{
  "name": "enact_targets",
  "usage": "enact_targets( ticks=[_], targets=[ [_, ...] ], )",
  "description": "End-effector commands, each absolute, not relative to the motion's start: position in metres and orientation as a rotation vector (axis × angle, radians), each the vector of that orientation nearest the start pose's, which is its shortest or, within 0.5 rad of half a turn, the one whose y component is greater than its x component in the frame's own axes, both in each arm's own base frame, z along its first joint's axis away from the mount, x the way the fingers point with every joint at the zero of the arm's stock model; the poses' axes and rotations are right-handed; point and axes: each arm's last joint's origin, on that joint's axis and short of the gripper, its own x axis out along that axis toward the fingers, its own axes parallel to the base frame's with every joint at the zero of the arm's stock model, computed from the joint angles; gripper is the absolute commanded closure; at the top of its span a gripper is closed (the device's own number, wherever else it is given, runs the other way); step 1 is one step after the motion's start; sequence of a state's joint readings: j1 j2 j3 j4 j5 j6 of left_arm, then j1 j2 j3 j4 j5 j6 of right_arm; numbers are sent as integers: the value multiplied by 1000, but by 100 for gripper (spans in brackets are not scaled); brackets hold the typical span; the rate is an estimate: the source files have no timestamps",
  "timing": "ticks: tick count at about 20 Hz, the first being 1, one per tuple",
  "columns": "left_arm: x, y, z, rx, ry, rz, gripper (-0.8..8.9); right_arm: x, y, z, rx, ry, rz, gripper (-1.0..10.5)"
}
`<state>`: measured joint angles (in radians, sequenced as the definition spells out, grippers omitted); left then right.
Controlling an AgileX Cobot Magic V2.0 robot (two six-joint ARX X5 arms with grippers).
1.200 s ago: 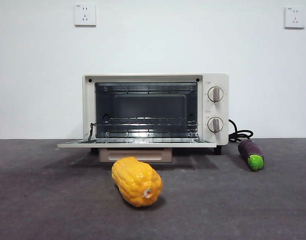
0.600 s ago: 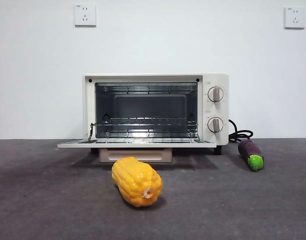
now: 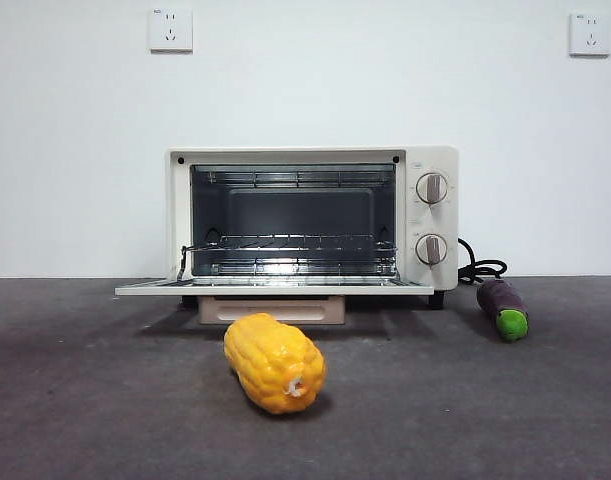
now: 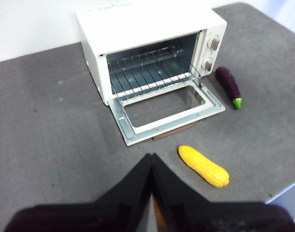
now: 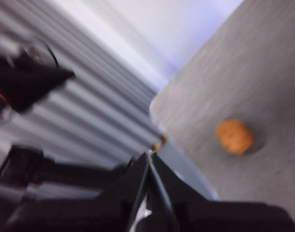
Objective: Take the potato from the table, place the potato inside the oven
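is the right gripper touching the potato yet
Apart. In the right wrist view the potato lies alone on the table, with bare grey surface between it and the shut right gripper.

Front view was evenly bright and sharp; the corn [image 3: 274,362] cast a soft shadow toward four o'clock. Right wrist view was smeared with motion blur, the potato [image 5: 234,136] a fuzzy blob.
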<state>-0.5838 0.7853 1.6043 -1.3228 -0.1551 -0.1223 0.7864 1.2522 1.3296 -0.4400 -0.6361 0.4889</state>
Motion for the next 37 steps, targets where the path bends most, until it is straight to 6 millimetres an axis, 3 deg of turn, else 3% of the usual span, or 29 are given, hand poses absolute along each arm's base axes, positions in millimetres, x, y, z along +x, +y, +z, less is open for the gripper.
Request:
enact_targets(
  ticks=[1, 5, 8, 10, 15, 17, 20, 21, 32, 37],
  targets=[
    [30, -14, 463, 47, 473, -389, 819, 186, 232, 397, 274, 726, 1335, 870],
    [19, -7, 464, 35, 441, -392, 819, 203, 274, 388, 134, 763, 1346, 843],
    [5, 2, 463, 40, 393, -398, 819, 217, 320, 379, -7, 785, 1369, 728],
    [-4, 9, 463, 66, 354, -387, 818, 223, 346, 370, -84, 775, 1392, 716],
    [-26, 24, 460, 117, 268, -400, 818, 224, 396, 333, -371, 621, 1426, 716],
    [-32, 28, 459, 110, 248, -401, 818, 222, 408, 316, -472, 588, 1416, 680],
    [-37, 31, 458, 115, 231, -402, 818, 220, 425, 292, -537, 582, 1388, 402],
    [-37, 31, 458, 118, 230, -402, 818, 219, 431, 285, -552, 578, 1380, 373],
    [-37, 31, 458, 120, 230, -403, 818, 225, 456, 219, -620, 655, 1372, 375],
    [-37, 31, 457, 105, 233, -402, 819, 226, 463, 202, -623, 655, 1369, 375]
  ],
)
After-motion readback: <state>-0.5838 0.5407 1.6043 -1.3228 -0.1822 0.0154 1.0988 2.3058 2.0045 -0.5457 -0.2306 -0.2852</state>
